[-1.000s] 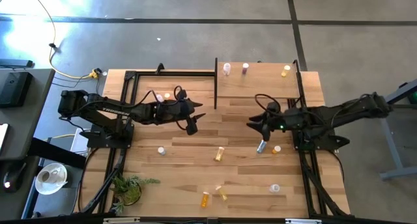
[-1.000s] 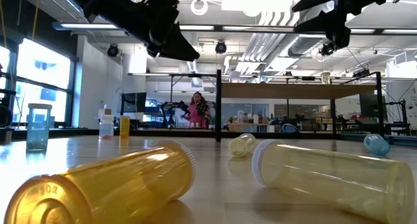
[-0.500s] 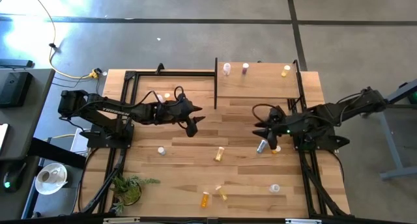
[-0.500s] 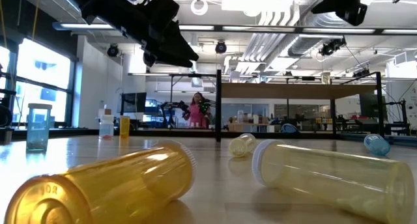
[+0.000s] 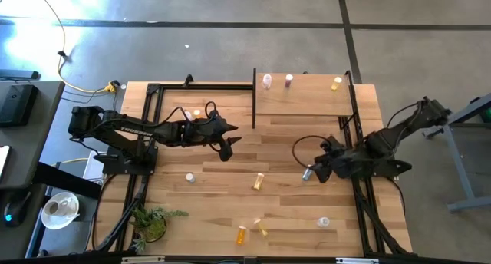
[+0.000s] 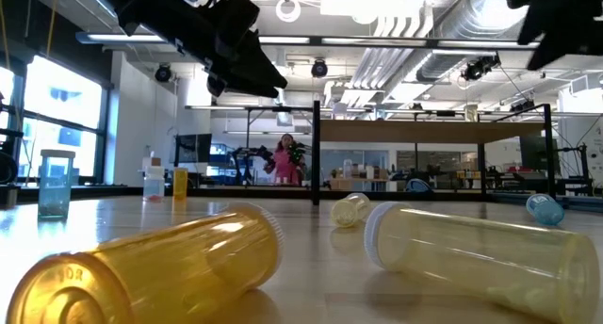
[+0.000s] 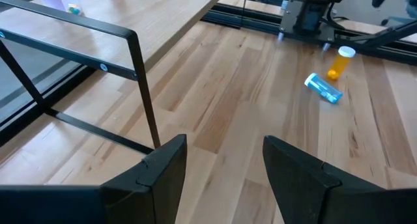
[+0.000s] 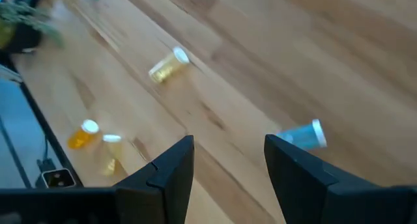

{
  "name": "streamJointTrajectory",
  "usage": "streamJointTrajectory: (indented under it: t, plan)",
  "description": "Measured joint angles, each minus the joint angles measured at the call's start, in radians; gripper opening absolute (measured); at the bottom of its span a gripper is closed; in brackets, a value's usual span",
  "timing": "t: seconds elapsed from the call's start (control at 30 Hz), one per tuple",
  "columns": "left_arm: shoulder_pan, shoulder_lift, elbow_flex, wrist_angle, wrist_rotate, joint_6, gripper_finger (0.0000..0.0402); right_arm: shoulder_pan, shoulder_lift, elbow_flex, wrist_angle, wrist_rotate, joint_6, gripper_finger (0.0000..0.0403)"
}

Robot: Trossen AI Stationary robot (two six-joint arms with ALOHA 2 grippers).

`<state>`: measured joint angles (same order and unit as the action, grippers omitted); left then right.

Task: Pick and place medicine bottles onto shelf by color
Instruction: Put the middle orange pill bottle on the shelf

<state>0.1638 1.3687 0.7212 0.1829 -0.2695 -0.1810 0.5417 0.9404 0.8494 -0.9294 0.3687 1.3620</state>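
Left gripper (image 5: 228,141) is held over the tabletop (image 5: 215,195) just left of the shelf's near-left post; fingers (image 7: 163,168) are seen spread apart with nothing between them — released.

Right gripper (image 5: 313,169) is positioned high over the right part of the table, near the shelf's near-right side. Its fingers (image 8: 171,164) are also spread with bare wood showing in the gap; nothing grasped.

Shelf (image 5: 303,103) is located at the far right of the table. Three medicine bottles are stood along its far edge: a pale one (image 5: 267,81), a purple-tinted one (image 5: 288,80) and a yellow one (image 5: 336,84).

Remaining bottles are scattered on the tabletop:
- teal bottle (image 5: 308,173) lying just beside the right gripper, also seen in the right wrist view (image 8: 301,135)
- orange bottle (image 7: 340,61) standing next to the teal one, seen from the left wrist
- yellow bottle (image 5: 258,181) lying mid-table
- white-capped bottle (image 5: 190,176) on the left-centre
- orange bottle (image 5: 242,234) and pale yellow bottle (image 5: 261,228) at the near edge, both lying down and filling the low view's foreground (image 6: 160,267)
- clear bottle (image 5: 324,222) near right
- a small bottle (image 5: 196,113) at far left, behind the left arm

A green plant (image 5: 151,220) is sat at the near-left corner.
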Motion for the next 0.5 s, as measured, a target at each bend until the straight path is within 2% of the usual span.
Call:
streamJointTrajectory:
  t: [0.33,0.5]
  plan:
    - [0.0,0.0,0.0,0.0,-0.003,0.0,0.0191,0.1,0.131,0.0,-0.027,-0.006,0.189,0.0178]
    - [0.0,0.0,0.0,0.0,-0.003,0.0,0.0191,0.122,0.197,-0.001,-0.065,-0.051,0.284,0.0178]
